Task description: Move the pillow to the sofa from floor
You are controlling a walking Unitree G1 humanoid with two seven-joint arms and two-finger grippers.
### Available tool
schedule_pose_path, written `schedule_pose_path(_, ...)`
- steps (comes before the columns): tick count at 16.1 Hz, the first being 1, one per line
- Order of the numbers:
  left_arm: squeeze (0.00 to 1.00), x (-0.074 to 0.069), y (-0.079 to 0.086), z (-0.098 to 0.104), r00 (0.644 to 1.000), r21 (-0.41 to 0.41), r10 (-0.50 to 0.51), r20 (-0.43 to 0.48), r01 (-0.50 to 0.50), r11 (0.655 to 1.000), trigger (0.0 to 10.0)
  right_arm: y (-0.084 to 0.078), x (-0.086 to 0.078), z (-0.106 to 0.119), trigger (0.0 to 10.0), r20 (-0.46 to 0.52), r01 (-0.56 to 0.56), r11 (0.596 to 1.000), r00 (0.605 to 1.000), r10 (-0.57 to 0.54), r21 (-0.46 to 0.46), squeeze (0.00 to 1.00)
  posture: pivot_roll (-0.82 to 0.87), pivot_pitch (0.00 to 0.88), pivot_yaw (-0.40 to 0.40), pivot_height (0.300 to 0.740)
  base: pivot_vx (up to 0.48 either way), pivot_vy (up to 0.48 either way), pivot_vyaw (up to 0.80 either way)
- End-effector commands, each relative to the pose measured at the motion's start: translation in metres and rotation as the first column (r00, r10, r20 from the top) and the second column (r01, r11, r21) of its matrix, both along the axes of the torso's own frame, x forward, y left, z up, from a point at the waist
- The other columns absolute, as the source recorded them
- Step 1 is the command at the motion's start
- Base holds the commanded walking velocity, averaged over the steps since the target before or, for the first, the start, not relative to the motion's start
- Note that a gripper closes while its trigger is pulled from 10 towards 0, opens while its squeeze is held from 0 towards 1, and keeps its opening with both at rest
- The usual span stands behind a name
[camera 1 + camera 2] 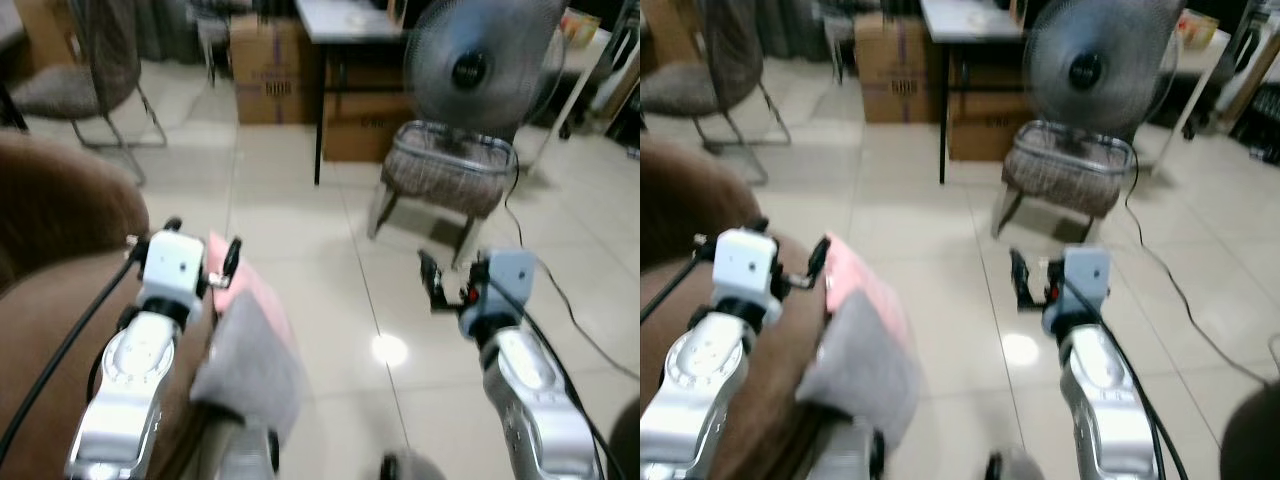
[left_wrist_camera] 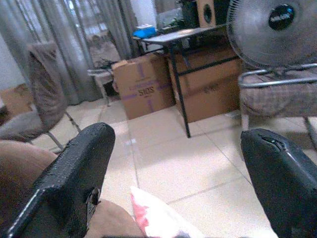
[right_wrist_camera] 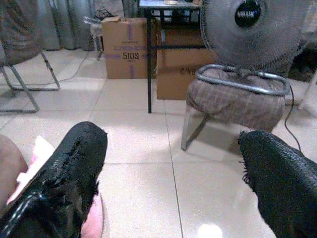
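A pink and grey pillow (image 1: 250, 340) leans on the front edge of the brown sofa (image 1: 50, 300) at my lower left, its lower end hidden behind my arm. My left gripper (image 1: 203, 242) hovers open well above the pillow's pink top, holding nothing. In the left wrist view its fingers (image 2: 74, 178) stand wide apart, with the pillow (image 2: 158, 220) below them. My right gripper (image 1: 450, 285) is open over bare floor tiles, to the right of the pillow. The right wrist view has its fingers (image 3: 64, 183) spread, with the pillow's pink edge (image 3: 34, 158) off to one side.
A fan (image 1: 480, 60) stands on a padded stool (image 1: 445, 175) straight ahead, its cable (image 1: 560, 290) trailing over the floor on the right. Cardboard boxes (image 1: 265, 70) and a dark-legged table (image 1: 345, 25) lie behind. A chair (image 1: 90, 80) stands far left.
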State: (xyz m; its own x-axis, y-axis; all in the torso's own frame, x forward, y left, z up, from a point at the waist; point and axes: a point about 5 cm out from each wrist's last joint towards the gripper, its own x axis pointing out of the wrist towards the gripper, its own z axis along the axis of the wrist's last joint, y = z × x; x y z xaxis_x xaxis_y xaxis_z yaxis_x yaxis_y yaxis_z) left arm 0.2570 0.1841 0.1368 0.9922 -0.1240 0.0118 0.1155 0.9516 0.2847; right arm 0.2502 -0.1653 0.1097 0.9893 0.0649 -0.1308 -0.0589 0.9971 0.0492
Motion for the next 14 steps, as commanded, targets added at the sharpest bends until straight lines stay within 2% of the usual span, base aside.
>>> schedule_pose_path(1,0.56,0.001,-0.001,0.0,1.0,0.011,-0.006,-0.002,0.006,1.0,10.0,-0.003,0.0,-0.001,10.0,-0.006,0.019,1.0,1.0,-0.019,-0.006,0.0,0.08,0.0,-0.019,0.605,0.0,0.0,0.0)
schedule_pose_path(8,0.56,0.007,-0.004,0.003,0.999,0.019,-0.035,0.012,0.035,0.999,10.0,-0.006,-0.003,-0.008,10.0,-0.009,0.05,0.999,0.999,-0.05,-0.022,0.0,0.08,0.0,-0.007,0.6,0.0,0.0,0.0)
schedule_pose_path(10,0.56,0.008,-0.004,0.002,0.999,0.001,-0.037,0.008,0.037,0.999,10.0,-0.004,-0.005,-0.011,10.0,-0.003,0.019,0.998,1.0,-0.019,-0.057,0.0,0.08,0.0,-0.007,0.6,0.0,0.0,0.0)
schedule_pose_path(14,0.58,0.008,-0.002,-0.001,0.999,-0.01,-0.033,0.006,0.033,0.999,10.0,0.0,-0.002,-0.007,10.0,0.013,-0.015,0.999,1.0,0.015,-0.045,0.0,0.08,0.0,-0.006,0.6,0.0,0.0,0.0)
